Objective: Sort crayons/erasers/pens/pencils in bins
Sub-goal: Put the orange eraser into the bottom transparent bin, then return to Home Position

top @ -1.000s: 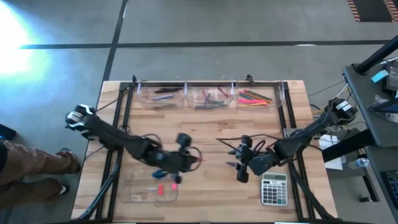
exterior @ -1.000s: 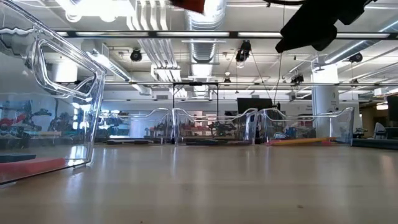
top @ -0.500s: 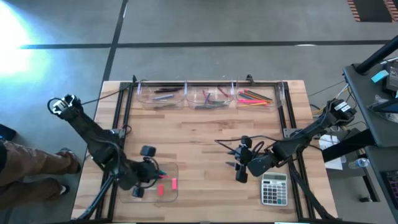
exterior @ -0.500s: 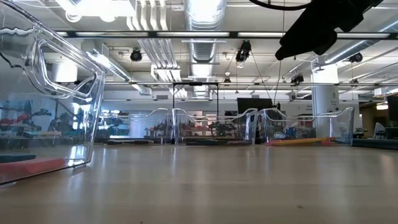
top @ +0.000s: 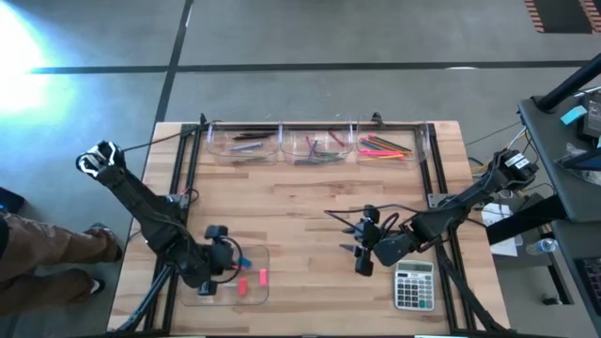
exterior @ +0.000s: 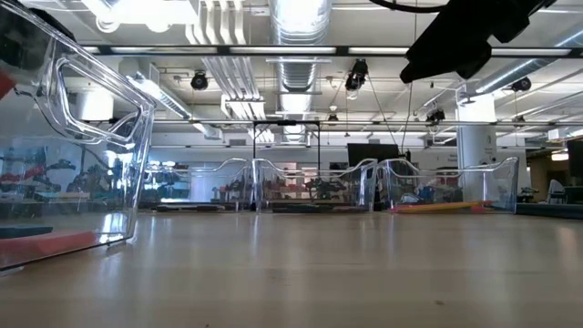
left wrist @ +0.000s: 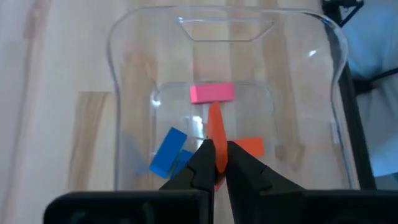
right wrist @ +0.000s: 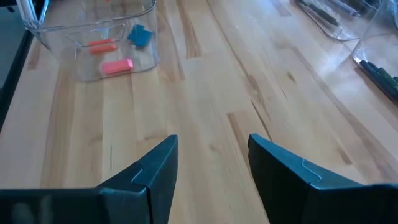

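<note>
While poised over the shallow clear plastic tray (top: 258,252) at table's seven o'clock, left gripper (left wrist: 217,163) pinches a small flat orange-red eraser (left wrist: 216,138) edge-on. Item: light, rubbery, grippy; best held across its narrow faces. Right gripper (top: 363,255), five o'clock, beside grey calculator (top: 413,285): fingers parted, empty.

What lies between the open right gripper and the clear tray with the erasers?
Only bare wooden table lies between right gripper and clear plastic tray, as the right wrist view shows.

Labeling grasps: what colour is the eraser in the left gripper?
Orange-red eraser; left wrist view shows it best.
</note>
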Available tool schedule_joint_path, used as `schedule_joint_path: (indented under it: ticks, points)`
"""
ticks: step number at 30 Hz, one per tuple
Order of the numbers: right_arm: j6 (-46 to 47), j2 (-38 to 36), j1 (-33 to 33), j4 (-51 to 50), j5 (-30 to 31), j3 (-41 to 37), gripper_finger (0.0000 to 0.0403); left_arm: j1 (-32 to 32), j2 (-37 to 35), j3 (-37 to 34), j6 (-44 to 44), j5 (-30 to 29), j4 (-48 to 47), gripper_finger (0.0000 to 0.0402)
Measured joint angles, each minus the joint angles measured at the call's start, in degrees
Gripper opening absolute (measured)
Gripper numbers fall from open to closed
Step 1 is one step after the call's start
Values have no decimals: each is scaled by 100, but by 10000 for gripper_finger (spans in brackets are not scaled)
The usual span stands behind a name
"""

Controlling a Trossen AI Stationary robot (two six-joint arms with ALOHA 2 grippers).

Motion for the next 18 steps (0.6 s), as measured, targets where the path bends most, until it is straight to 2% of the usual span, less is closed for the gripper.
schedule_joint_path:
  ticks: [6,18]
  points:
    - [1,0,0,0,2,12,183,0,-2,-195,-6,115,513,33]
    - [-107,0,-2,22,2,13,183,22,-8,-104,11,106,694,165]
